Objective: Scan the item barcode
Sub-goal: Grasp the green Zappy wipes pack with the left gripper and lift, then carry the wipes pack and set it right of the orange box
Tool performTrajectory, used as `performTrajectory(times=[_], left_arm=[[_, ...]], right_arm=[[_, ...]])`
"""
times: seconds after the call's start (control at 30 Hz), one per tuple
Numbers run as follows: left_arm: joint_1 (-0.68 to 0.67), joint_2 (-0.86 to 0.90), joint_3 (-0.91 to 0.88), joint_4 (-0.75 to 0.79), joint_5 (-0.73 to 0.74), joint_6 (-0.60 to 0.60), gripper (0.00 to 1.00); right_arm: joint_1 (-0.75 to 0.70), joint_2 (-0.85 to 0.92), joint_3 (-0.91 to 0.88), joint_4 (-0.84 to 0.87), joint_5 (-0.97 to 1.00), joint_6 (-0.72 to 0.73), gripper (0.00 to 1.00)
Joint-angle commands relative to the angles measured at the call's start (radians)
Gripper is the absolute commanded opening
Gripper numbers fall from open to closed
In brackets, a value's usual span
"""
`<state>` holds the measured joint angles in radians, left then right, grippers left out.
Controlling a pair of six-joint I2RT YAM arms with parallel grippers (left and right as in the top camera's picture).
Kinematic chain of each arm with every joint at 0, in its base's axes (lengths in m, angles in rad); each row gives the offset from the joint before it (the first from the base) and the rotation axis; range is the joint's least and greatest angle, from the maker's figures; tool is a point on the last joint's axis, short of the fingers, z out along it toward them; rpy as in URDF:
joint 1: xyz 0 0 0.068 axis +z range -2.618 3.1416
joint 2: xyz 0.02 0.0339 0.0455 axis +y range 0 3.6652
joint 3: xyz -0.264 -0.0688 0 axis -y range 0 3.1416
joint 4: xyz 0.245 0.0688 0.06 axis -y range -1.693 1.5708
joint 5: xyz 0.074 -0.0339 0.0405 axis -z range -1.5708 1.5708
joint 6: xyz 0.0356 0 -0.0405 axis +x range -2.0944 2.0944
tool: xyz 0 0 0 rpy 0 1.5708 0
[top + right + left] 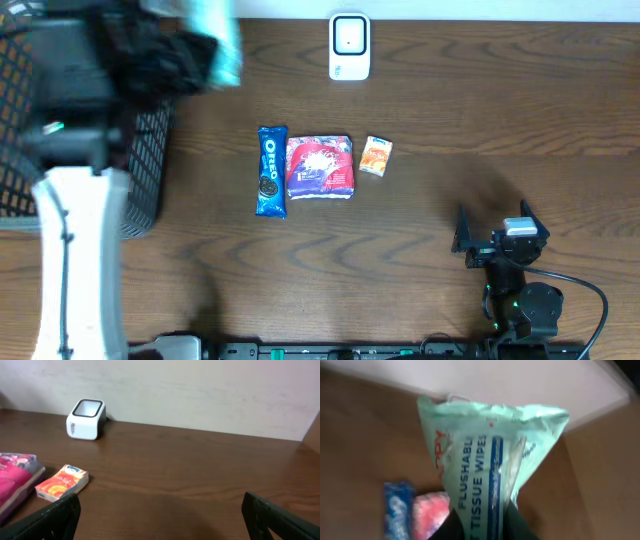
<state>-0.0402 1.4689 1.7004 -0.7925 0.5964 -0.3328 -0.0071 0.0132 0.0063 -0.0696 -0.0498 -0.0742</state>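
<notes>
Mock shop checkout on a robot test bench, prob. a lab. Wood-grain table [420,250] w/ plain white wall [200,390] behind. White countertop barcode scanner [349,46] at 12 o'clock, grey mesh shopping basket [150,170] at 9–10 o'clock. Retail pkgs in a row at centre: blue Oreo pack [271,171], pink pack [320,167], small orange pack [376,156]. Mint flushable wipes pack [470,460] at 11 o'clock. Robot left arm [80,270] at 8 o'clock, right arm [520,290] at 5 o'clock.

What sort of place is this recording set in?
Probably a mock shop checkout: a white barcode scanner on a wooden table, packaged goods like the Oreo pack, and a grey mesh basket.
</notes>
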Motion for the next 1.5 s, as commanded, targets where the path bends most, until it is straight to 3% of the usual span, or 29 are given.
performTrajectory(times=[0.0, 0.17, 0.37, 0.53, 0.87, 0.93, 1.03, 1.1, 1.2, 1.47], left_arm=[[-0.143, 0.079, 0.005, -0.042, 0.046, -0.017, 0.07], [-0.331, 0.229, 0.005, -0.001, 0.034, -0.029, 0.07], [-0.474, 0.407, 0.005, 0.126, -0.024, -0.131, 0.07], [-0.548, 0.509, 0.005, 0.153, -0.124, -0.224, 0.07], [-0.629, 0.579, 0.005, 0.222, -0.138, -0.272, 0.07], [-0.642, 0.579, 0.005, 0.236, -0.138, -0.271, 0.17], [-0.652, 0.579, 0.005, 0.249, -0.138, -0.271, 0.61], [-0.651, 0.579, 0.005, 0.251, -0.138, -0.271, 0.72], [-0.642, 0.579, 0.005, 0.253, -0.138, -0.271, 0.77], [-0.563, 0.52, 0.006, 0.252, -0.103, -0.223, 0.77]], right_arm=[[0.006, 0.0, -0.001, -0.004, -0.005, -0.01, 0.99], [0.006, 0.0, -0.001, -0.004, -0.005, -0.01, 0.99], [0.006, 0.0, -0.001, -0.004, -0.005, -0.01, 0.99], [0.006, 0.0, -0.001, -0.004, -0.005, -0.01, 0.99], [0.006, 0.0, -0.001, -0.004, -0.005, -0.01, 0.99], [0.006, 0.0, -0.001, -0.004, -0.005, -0.01, 0.99], [0.006, 0.0, -0.001, -0.004, -0.005, -0.01, 0.99], [0.006, 0.0, -0.001, -0.004, -0.005, -0.009, 0.99], [0.006, 0.0, -0.001, -0.004, -0.005, -0.01, 0.99], [0.006, 0.0, -0.001, -0.004, -0.005, -0.01, 0.99]])
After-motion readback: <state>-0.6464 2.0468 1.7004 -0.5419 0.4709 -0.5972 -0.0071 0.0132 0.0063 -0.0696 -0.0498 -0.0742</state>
